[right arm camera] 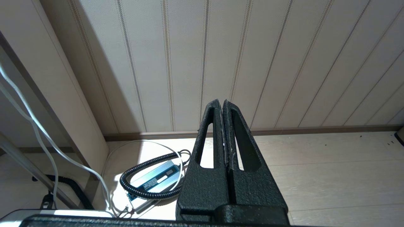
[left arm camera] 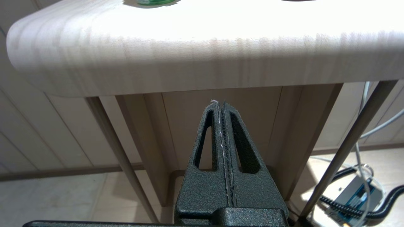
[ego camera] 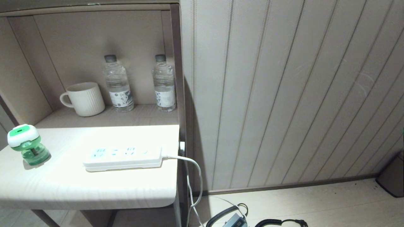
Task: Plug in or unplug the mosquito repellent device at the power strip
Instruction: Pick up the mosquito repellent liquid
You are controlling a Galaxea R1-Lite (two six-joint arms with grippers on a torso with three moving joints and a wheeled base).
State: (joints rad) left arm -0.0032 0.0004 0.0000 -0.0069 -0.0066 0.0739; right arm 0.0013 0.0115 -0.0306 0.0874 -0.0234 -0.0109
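The mosquito repellent device [ego camera: 26, 144], a green bottle under a white cap, stands tilted on the left of the pale table top [ego camera: 94, 189], apart from the power strip [ego camera: 123, 158]. The white power strip lies flat mid-table, its cable running off the right end. Nothing is plugged into it. In the left wrist view my left gripper [left arm camera: 221, 102] is shut and empty, below the table's front edge [left arm camera: 189, 63], where only the device's green base [left arm camera: 151, 2] shows. My right gripper [right arm camera: 220, 101] is shut and empty, low beside the table, facing the panelled wall. Neither arm shows in the head view.
A white ribbed mug [ego camera: 84, 99] and two clear water bottles [ego camera: 117, 84] [ego camera: 164, 84] stand on the shelf behind the table. A blue adapter box [right arm camera: 154, 180] with a coiled black cable [right arm camera: 142, 167] lies on the floor right of the table. Thin table legs [left arm camera: 347, 148] slant below.
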